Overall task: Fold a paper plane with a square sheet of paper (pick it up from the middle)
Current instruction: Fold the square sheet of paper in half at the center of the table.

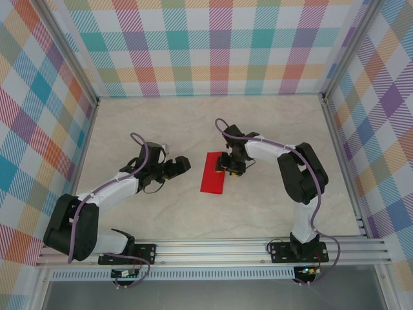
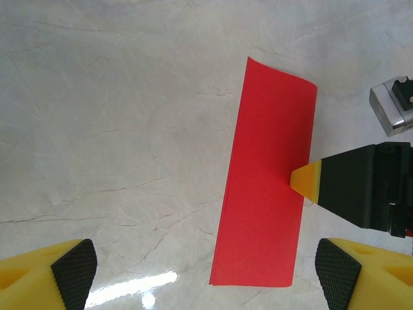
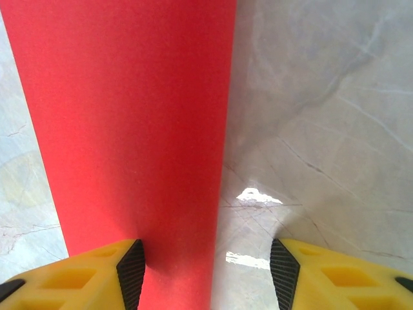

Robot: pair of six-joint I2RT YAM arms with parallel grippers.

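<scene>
Red sheet (image 2: 264, 187), yellow fingertip (image 2: 307, 181) at edge

A pale cream tabletop (image 1: 161, 219) with faint grey marble veining, smooth and slightly glossy. A small bright glare patch (image 2: 151, 282) sits on it in the left wrist view, and another glare patch (image 3: 258, 195) in the right wrist view. Three upright walls enclose it, a back wall (image 1: 213, 45), a left wall (image 1: 32, 129) and a right wall (image 1: 387, 142). All are pastel plaid in teal, orange, purple, yellow and pink. A silver post (image 1: 68, 55) stands at the back left corner. A ribbed silver rail (image 1: 213, 248) runs along the near edge, with a dull grey panel (image 1: 213, 294) below it.
</scene>
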